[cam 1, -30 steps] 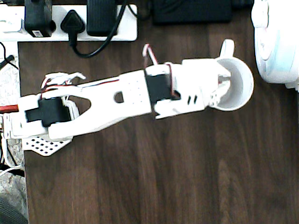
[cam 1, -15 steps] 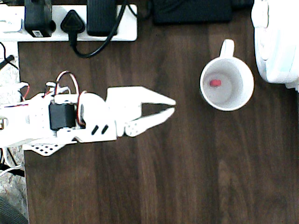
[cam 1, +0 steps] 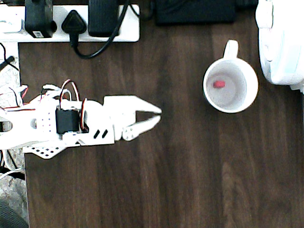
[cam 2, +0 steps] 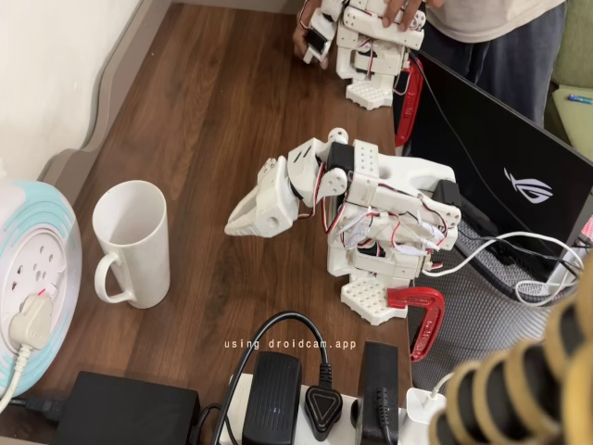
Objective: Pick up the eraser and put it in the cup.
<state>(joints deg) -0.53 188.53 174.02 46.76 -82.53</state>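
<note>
Eraser (cam 1: 219, 84) lies inside the white mug (cam 1: 231, 108), well away from my claw (cam 1: 158, 116), jaws slightly parted and empty; I judge it light, stiff, non-fragile, best pinched across its short sides if ever regrasped

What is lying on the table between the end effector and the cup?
Nothing: in the overhead view, bare dark wood separates the end effector from the cup.

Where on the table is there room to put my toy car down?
In the overhead view, the wide bare wood below the claw and the cup is free, and so is the strip between them. It's crowded along the top edge by the power strip and plugs, and on the right by the big white appliance.
</note>
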